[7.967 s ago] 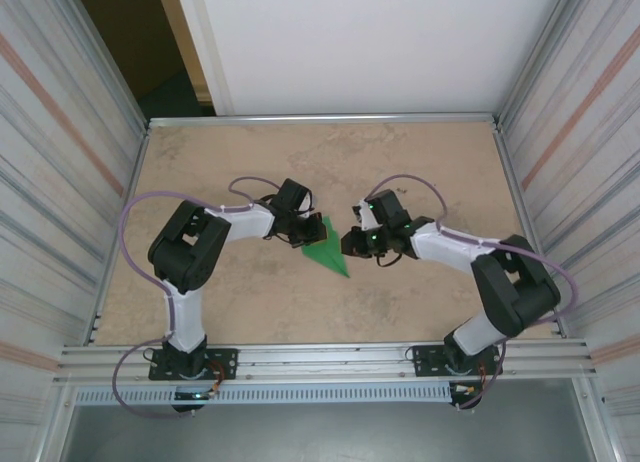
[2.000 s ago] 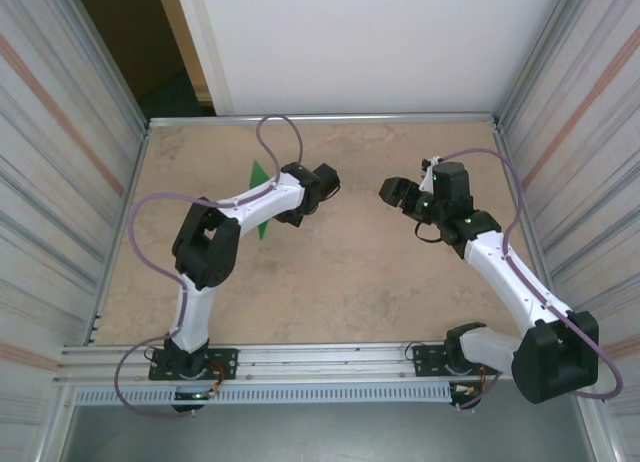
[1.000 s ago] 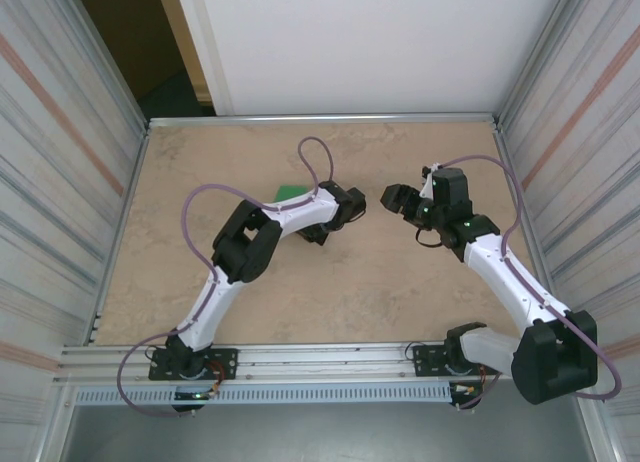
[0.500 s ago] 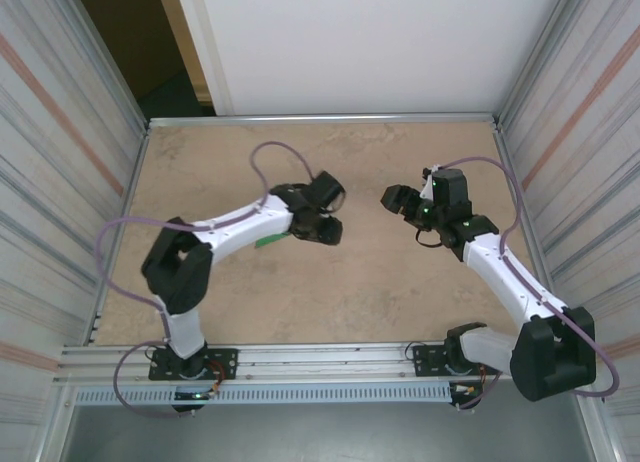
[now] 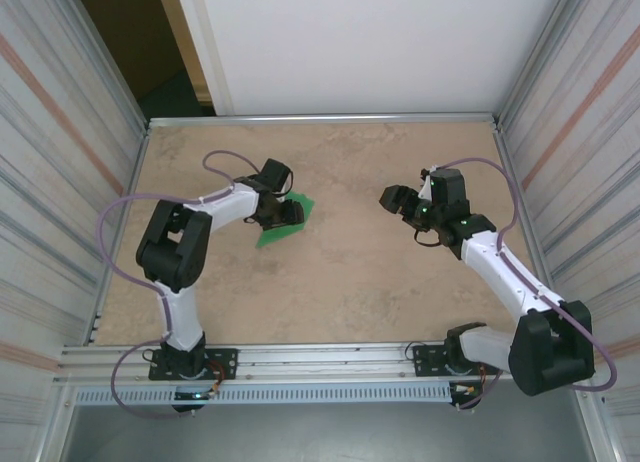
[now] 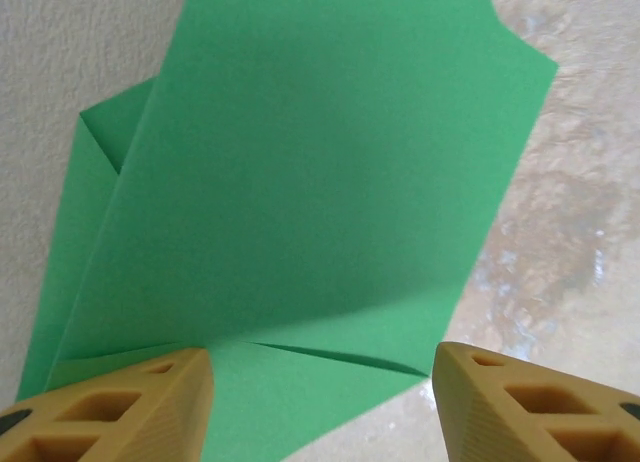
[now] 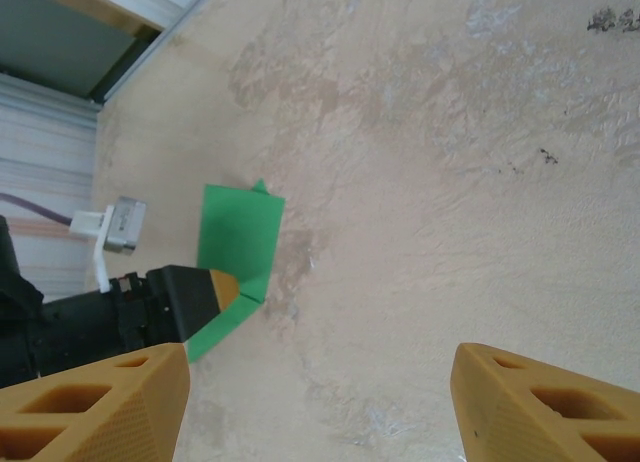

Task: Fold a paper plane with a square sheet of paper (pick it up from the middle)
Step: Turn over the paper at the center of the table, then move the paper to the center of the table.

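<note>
The paper plane (image 5: 281,228) is bright green folded paper lying on the table left of centre, one layer lifted off the layer below. In the left wrist view the paper plane (image 6: 300,202) spreads across most of the picture, with a crease line near the fingers. My left gripper (image 5: 287,213) is right over its middle, and the left gripper (image 6: 320,387) stands open, the paper lying loose between its fingers. My right gripper (image 5: 391,196) hovers open and empty to the right. From the right gripper (image 7: 320,392), the paper plane (image 7: 238,237) lies well ahead.
The beige table (image 5: 350,282) is fenced by metal rails and corrugated side walls. A purple cable (image 5: 225,160) loops above the left arm. The left arm's elbow (image 5: 170,247) rests near the table's left side.
My left gripper has swung back to the left and its jaws have spread, letting go of the green paper, which now lies in plain sight. The right arm has risen and moved away to the right.
</note>
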